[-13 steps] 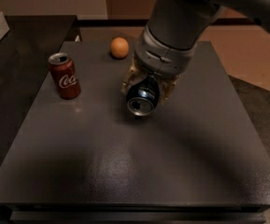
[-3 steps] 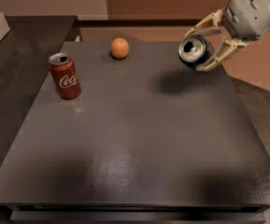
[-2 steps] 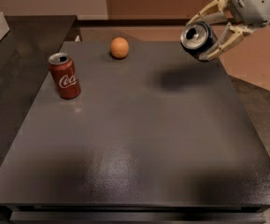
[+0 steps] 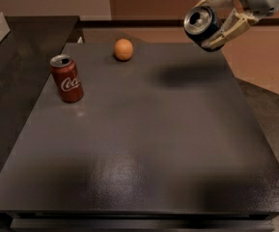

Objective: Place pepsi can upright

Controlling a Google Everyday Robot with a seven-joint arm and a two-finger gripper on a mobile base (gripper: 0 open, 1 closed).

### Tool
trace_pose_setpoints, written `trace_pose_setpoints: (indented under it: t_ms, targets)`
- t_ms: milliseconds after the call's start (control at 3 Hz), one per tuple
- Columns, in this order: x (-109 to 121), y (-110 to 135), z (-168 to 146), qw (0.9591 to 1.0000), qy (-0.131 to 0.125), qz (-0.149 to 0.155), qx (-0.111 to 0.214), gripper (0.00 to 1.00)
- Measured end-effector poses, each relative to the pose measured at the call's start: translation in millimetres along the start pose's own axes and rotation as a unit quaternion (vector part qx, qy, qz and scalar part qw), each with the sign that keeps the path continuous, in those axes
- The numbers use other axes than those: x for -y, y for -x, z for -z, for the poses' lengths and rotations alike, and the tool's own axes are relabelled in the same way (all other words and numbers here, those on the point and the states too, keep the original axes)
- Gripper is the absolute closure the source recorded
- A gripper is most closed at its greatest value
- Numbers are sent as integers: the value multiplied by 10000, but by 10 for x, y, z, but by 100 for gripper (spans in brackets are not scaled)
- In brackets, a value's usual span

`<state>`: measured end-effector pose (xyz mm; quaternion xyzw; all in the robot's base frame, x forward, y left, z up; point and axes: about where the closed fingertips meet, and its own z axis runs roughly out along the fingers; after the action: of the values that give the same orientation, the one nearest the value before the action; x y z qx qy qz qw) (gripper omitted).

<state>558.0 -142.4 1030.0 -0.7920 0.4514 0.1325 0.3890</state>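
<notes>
The big dark desk [image 4: 148, 144] fills most of the view. Its front edge runs along the bottom. The robot's hand [image 4: 205, 28] is up in the air, above the far right corner of the desk. Only the hand and a bit of the grey wrist show. The rest of the arm is cut off by the top edge.

The hand holds the pepsi can [image 4: 201, 22], with a pale finger on each side of it. The can is not touching the desk. It lies tipped over on its side in the grip, with its silver top facing the camera. Only a little of its dark blue side shows, and the print on it cannot be made out.

A soft dark shadow [image 4: 187, 75] lies on the desk just below the hand.

Far to the left of the hand and lower down, a red can [image 4: 67, 79] stands upright on the desk. A small orange ball-shaped thing [image 4: 123, 49] sits on the desk between the red can and the hand, near the back edge. What it is cannot be told.
</notes>
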Motion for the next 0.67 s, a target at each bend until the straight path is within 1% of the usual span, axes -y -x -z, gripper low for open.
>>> trace_pose_setpoints:
  t_ms: [333,667]
  targets:
    - [60,15,-45,9997,-117,-200,-98,100]
    - [33,135,-89,9970,-456,-618,-86,100]
